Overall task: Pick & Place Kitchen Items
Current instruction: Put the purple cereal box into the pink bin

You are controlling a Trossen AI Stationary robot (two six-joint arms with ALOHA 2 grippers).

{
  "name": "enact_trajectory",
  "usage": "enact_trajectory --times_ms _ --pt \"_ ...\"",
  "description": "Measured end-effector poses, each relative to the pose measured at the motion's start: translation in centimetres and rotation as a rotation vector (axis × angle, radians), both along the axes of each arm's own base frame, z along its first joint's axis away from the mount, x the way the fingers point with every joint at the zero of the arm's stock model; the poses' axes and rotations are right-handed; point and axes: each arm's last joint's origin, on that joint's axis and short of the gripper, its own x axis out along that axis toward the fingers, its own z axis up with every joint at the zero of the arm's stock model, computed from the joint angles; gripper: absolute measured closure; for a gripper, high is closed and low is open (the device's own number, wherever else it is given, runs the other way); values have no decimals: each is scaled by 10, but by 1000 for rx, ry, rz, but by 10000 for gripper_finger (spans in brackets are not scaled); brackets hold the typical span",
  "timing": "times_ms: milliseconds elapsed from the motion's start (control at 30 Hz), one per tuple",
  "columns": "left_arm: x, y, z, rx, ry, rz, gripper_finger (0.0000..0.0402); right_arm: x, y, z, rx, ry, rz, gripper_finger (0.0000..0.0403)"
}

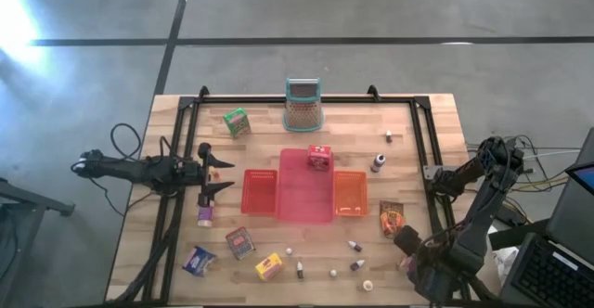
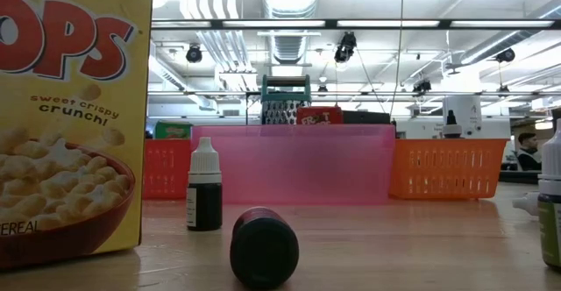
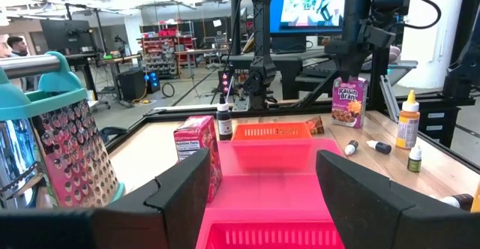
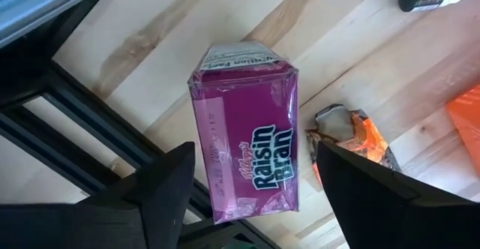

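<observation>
The purple cardboard Raisin Bran box [image 4: 247, 133] is straddled by the right gripper [image 4: 247, 196] — jaws apart; they should be centred before being closed.

The left gripper [image 3: 262, 196], jaws apart, waits beside the box's destination — the pink plastic tray [image 3: 274, 155].

A purple Raisin Bran box [image 4: 247, 133] stands upright on the table's right edge beside a crumpled orange packet [image 4: 351, 140].

Both arms are dark, near-black, built of chunky jointed segments. The left hand [image 1: 215, 176] ends in two slim black fingers. Thin black cables loop off the left arm's base, and more trail behind the bulkier right arm.
</observation>
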Motion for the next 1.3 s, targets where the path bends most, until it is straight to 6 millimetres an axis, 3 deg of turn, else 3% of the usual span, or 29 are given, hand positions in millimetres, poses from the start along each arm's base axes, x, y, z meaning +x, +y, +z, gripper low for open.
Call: enact_trajectory --times_ms 533,867,1300 --pt "0 0 0 0 0 0 154 -3 -3 -29 6 25 -10 202" --pt "0 0 0 0 0 0 154 0 -3 -28 -7 -26 -3 242" --pt "0 0 0 0 0 0 154 4 -1 -24 -17 -126 -184 288"
